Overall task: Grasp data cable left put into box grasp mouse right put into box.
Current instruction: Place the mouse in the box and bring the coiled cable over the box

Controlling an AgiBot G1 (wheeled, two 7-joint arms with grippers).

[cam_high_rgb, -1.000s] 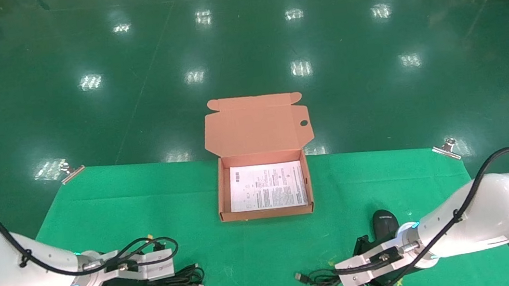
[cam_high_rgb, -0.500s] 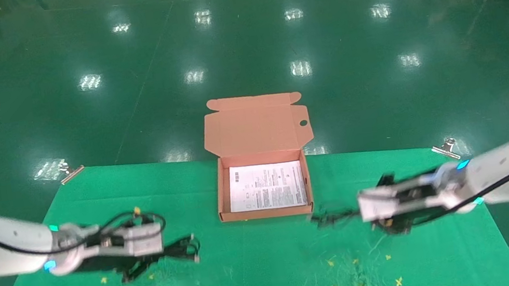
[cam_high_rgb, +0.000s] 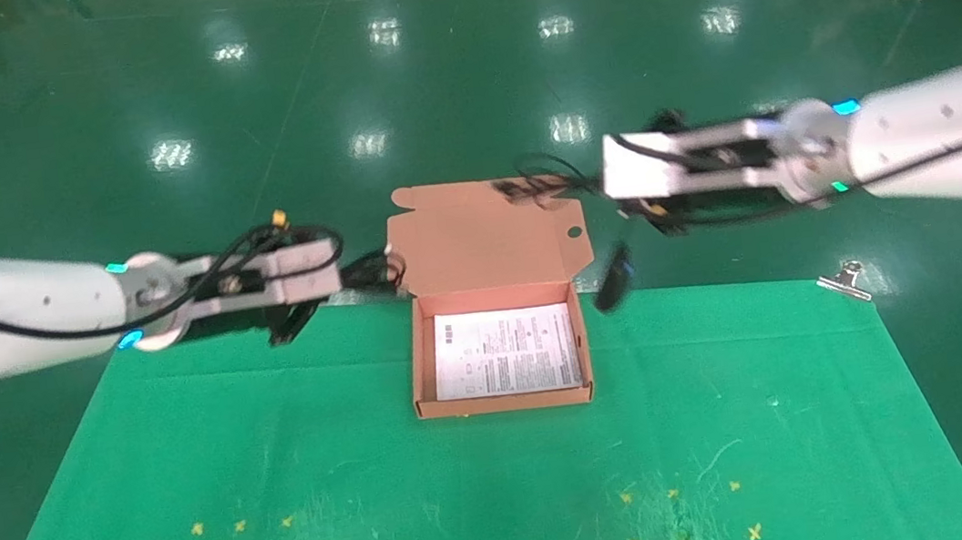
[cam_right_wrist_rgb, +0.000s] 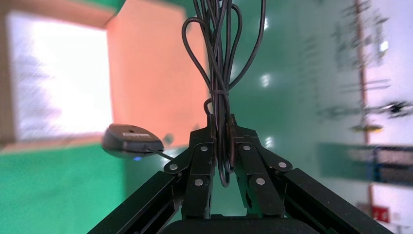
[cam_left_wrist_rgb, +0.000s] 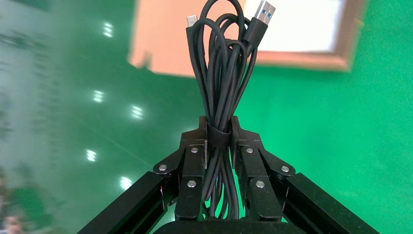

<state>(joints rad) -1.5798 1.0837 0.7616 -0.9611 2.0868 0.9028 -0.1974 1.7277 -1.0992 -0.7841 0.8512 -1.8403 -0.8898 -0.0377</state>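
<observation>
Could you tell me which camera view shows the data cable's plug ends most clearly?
The left wrist view: the data cable hangs bundled in the left claw, both plugs visible. The head view shows only a dark blur at that claw beside the box; the right wrist view shows none of it.

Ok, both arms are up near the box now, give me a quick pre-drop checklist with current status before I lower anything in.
1. Left gripper shut on the data cable bundle: ok.
2. Right gripper holding the mouse body: not ok; it pinches the bundled cord, and the mouse dangles below.
3. Box lid open: ok.
4. Box interior free: ok, only the white printed sheet.
5. Mouse over the box opening: not ok; it hangs outside the right wall.
6. Data cable over the opening: not ok; it is beside the lid's left edge.
</observation>
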